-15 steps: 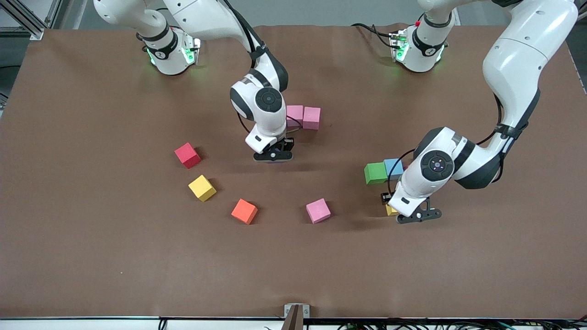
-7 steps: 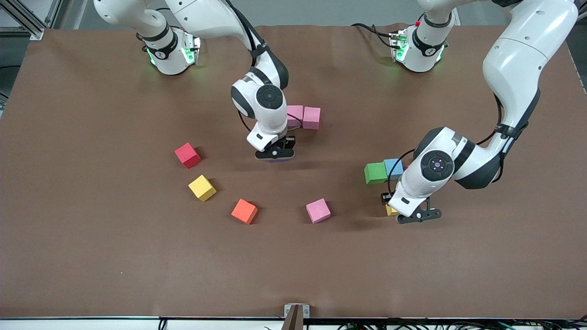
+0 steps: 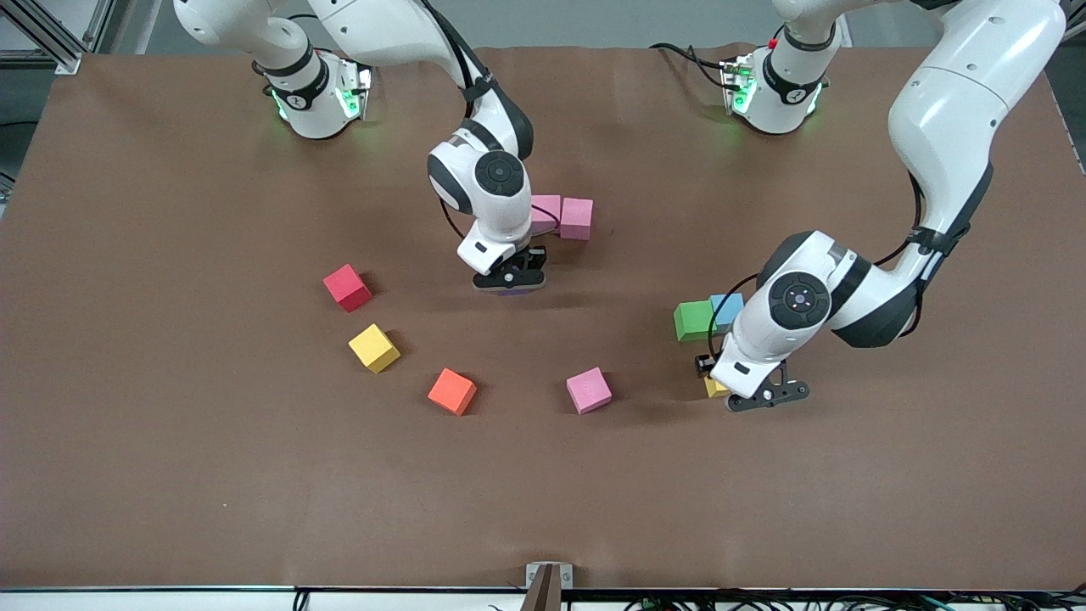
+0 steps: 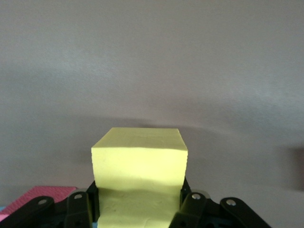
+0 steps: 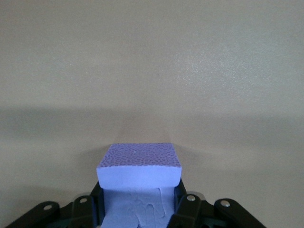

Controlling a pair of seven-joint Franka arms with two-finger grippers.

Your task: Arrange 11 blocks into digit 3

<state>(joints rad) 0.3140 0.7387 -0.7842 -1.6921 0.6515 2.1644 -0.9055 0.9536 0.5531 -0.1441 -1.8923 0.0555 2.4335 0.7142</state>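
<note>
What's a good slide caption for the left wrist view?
Left gripper shut on a yellow block above the brown table.

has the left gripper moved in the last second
Yes. The left gripper, shut on a yellow block, has shifted slightly toward the lone pink block, away from the left arm's end of the table.

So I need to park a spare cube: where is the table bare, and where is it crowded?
Bare: the brown table nearer the camera than the orange foam cube and lone pink foam cube. Crowded: around the green foam cube, beside the left gripper.
</note>
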